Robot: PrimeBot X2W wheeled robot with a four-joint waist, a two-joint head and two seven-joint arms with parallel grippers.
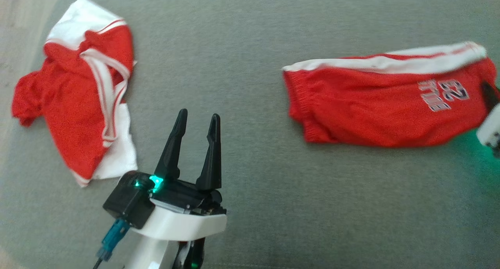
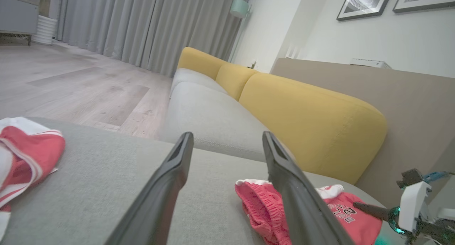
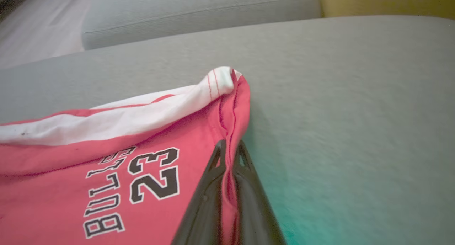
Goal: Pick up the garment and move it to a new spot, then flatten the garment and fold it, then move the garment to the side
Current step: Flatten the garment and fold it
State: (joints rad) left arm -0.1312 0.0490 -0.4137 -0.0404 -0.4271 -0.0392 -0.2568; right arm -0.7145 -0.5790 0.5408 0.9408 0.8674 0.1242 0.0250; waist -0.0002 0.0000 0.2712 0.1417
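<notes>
The garment, red shorts with a white side stripe and "23 BULLS" print, lies flat on the right of the grey cushion. My right gripper is at its right-hand hem. The right wrist view shows that gripper shut on a pinched fold of the shorts beside the white-striped corner. My left gripper hovers open and empty at the lower middle, between the two pieces of clothing. In the left wrist view, the shorts lie mostly behind and to the right of its right finger, with the right gripper beyond them.
A crumpled red and white jersey lies at the far left of the cushion. A sofa with yellow backrests adjoins the cushion. Wooden floor lies past the cushion's left edge.
</notes>
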